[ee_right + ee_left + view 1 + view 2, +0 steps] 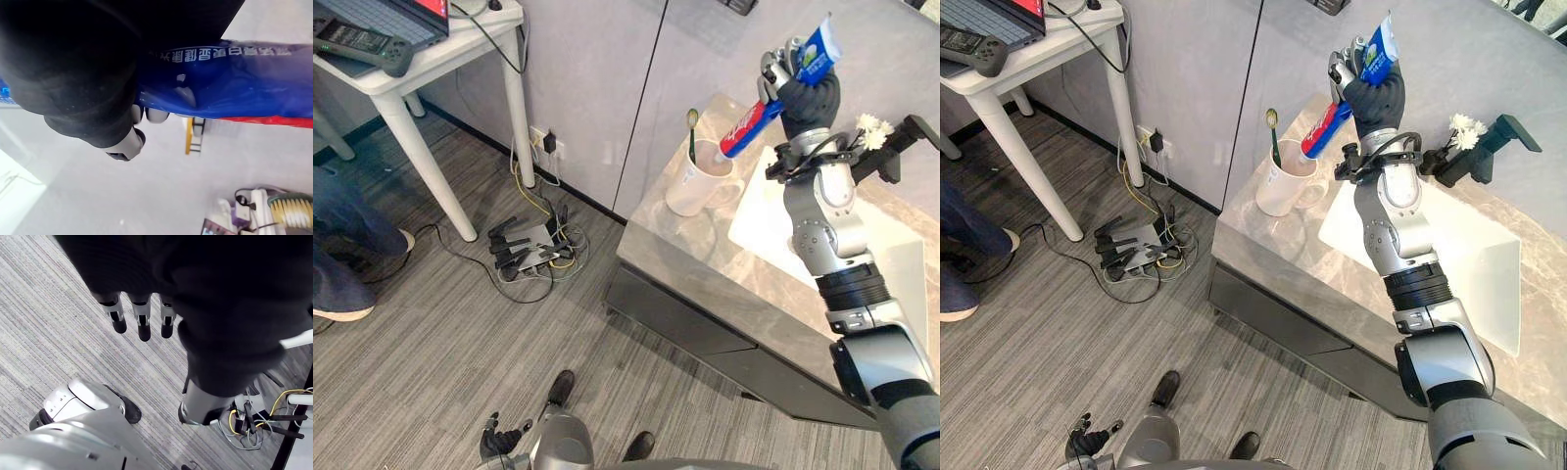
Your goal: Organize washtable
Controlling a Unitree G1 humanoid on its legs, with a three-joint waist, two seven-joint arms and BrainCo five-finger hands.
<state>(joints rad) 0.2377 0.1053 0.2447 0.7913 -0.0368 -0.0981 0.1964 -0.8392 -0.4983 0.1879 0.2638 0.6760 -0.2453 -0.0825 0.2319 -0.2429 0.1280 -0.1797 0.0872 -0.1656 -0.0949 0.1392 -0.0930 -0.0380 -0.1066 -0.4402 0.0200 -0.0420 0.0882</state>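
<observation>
I have the washtable [705, 269] on my right: a grey stone top over a dark front, standing against the wall. Across the floor to my left stands a white desk [440, 61], and a person's leg and shoe [340, 294] show beside it. A white basin [759, 223] is sunk into the washtable top, with a black tap [901, 147] at its back edge and small white flowers [873, 127] next to the tap. A white mug [693, 184] sits on the stone just beside the basin. My right hand [808, 98] is raised above the mug, fingers curled round a toothpaste tube [751, 122]. The tube is tilted, blue crimped end up and red end down at the mug's rim; I cannot tell whether it touches. A toothbrush [692, 129] stands in the mug. My left hand [142, 323] hangs low over the floor, its fingers straight and loose, holding nothing.
</observation>
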